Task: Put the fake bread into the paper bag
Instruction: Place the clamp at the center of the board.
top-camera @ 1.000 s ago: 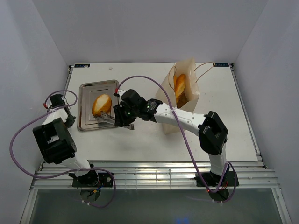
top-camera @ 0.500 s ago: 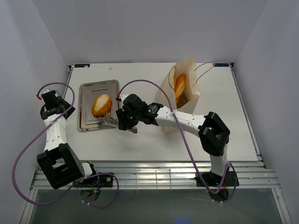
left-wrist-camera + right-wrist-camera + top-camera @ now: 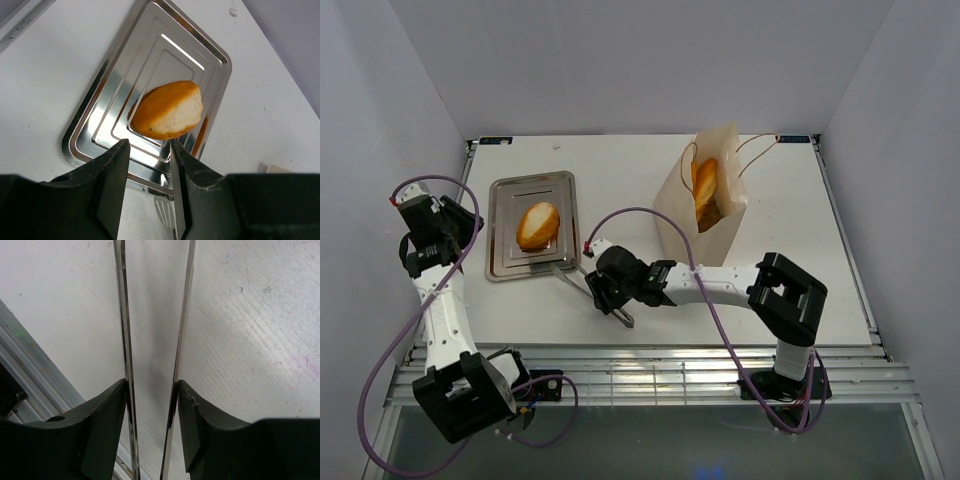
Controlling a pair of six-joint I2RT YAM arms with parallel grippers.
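The right end effector [image 3: 150, 410] is clamped on the silver tongs [image 3: 567, 274], with both blades pinched between its fingers. The tong tips reach to just off the near right corner of the steel tray [image 3: 500, 195]. Whether they touch the desk [image 3: 620, 165] I cannot tell. Nothing lies between the tips and the tray rim.

On the tray floor sits one oval roll [image 3: 538, 225] of the fake bread, its long axis slanting from the tray's near left toward its far right. It lies apart from the tongs and the right end effector.

The left end effector [image 3: 148, 165] hovers off the tray's left side. Its gap is narrow and empty, and the roll shows just beyond its fingertips.

Right of the tray, the paper bag [image 3: 670, 215] stands upright with its mouth open and bread pieces [image 3: 705, 185] standing on end inside.
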